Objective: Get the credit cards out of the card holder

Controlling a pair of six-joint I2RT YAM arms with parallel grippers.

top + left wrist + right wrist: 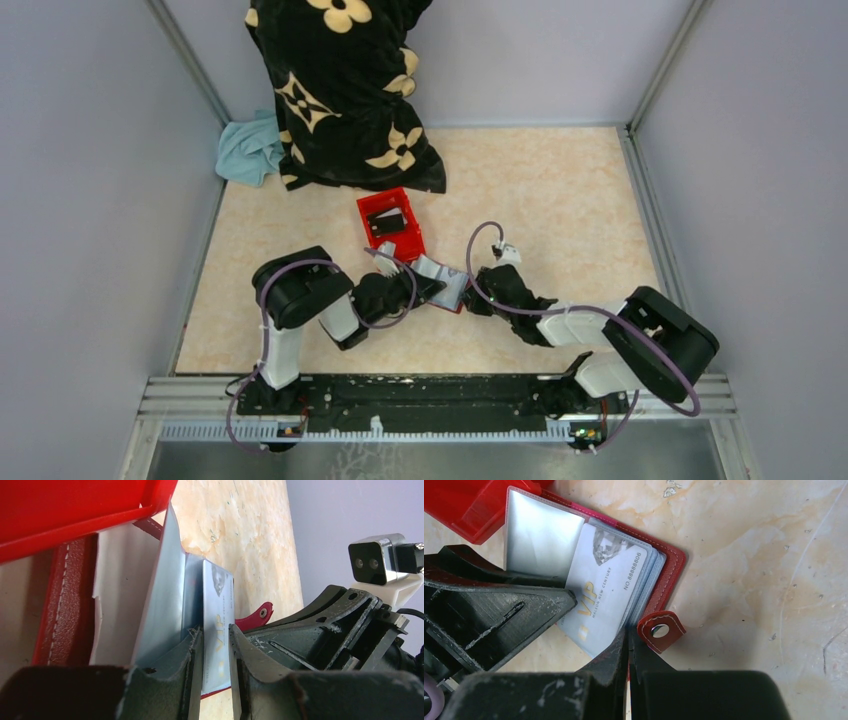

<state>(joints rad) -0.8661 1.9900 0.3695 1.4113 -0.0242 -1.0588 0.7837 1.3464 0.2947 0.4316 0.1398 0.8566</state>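
Left black two-finger tool (216, 630) fills the near view, its jaws a narrow gap apart, tips set over the face of a pale blue-grey plastic credit card (218, 592) with gold VIP lettering; not clamped on it, by the look of things, more resting against its face. The right black two-finger tool (628, 636) is closed tight, tips at the near edge of the small dark red leather card holder (672, 572), just beside its rounded snap tab (662, 630); whether it nips the cover or only pins it down, I cannot tell.

Where's the holder? Lying open on the marbled beige desk (560, 200), between the two arms, one corner right at the bright red plastic open box (390, 225).

Progress, then: the opening is done; an empty-looking clear plastic sleeve (541, 540) stands flipped up, and the VIP card sits skewed against the stack, seemingly slid partway out. What's left is most of the job, I'd judge; that card has to come fully free, and further sleeves lie stacked beneath it, edges showing, how many loaded I cannot say; no loose card shows on the desk in any view.
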